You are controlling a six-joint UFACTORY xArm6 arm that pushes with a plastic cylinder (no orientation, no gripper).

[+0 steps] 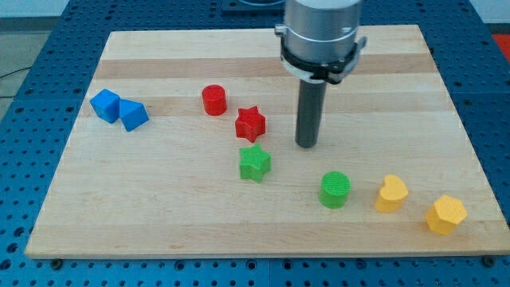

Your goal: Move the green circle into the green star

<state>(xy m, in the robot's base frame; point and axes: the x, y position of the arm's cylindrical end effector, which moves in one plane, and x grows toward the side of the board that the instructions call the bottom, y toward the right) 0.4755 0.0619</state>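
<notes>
1. Camera view: wooden board (263,231) lying on a blue perforated table (32,48).
2. My tip (307,145) resting on the board right of centre, at the end of a straight dark rod under the grey arm body (321,32); no jaws on this rod, so nothing to open, close or grip.
3. Green circle (335,190) below the tip and slightly toward the view's right, near but apart from it.
4. Green star (254,163) toward the view's left of the green circle, well apart from it, bare board between; below-left of the tip.
5. Red star (250,123) just above the green star, left of the tip; red circle (213,100) up-left of it.
6. Two blue blocks at the view's left, touching: blue cube (105,104) and a blue block (134,115), exact shape unclear.
7. Yellow heart (390,194) right of the green circle, near it; yellow hexagon (445,214) farther right, toward the bottom right corner.
</notes>
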